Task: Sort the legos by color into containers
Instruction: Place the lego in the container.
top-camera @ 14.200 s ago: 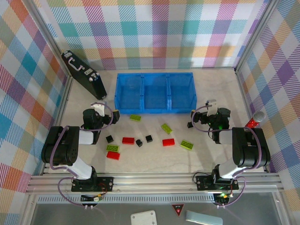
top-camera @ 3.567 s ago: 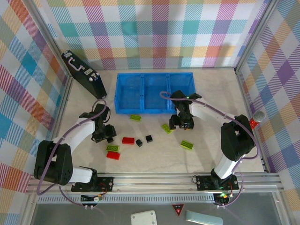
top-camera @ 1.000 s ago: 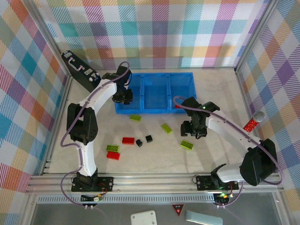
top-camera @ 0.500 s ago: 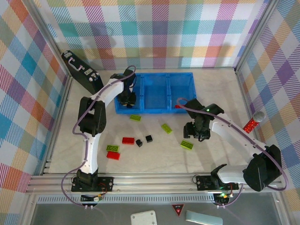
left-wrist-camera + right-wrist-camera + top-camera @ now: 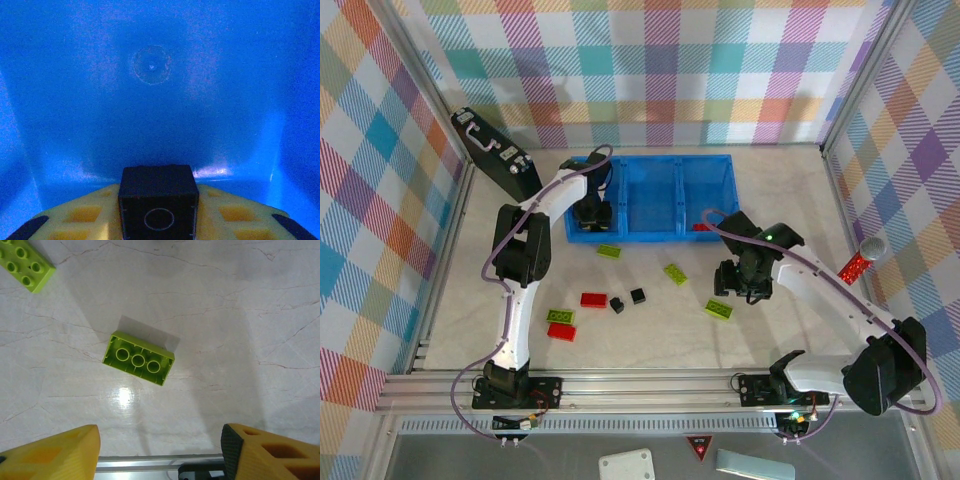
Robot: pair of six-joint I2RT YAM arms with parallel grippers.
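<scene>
Translucent blue tray, far centre, three compartments: a red brick in the right one, a black cube apparently over the left; four lime bricks, two red bricks and two black pieces lie scattered nearer, outside it.

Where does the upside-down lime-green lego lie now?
The upside-down lime-green lego lies on the table, right of centre in the top view, close to the open right pincer.

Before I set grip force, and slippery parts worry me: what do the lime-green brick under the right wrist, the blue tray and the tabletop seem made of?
Lime-green brick: moulded hard plastic, smooth, slight sheen; hollow tubes show underneath. Blue tray: translucent plastic, round moulding mark on its floor. Tabletop: glossy veined marble look, stone or laminate, unclear.
</scene>
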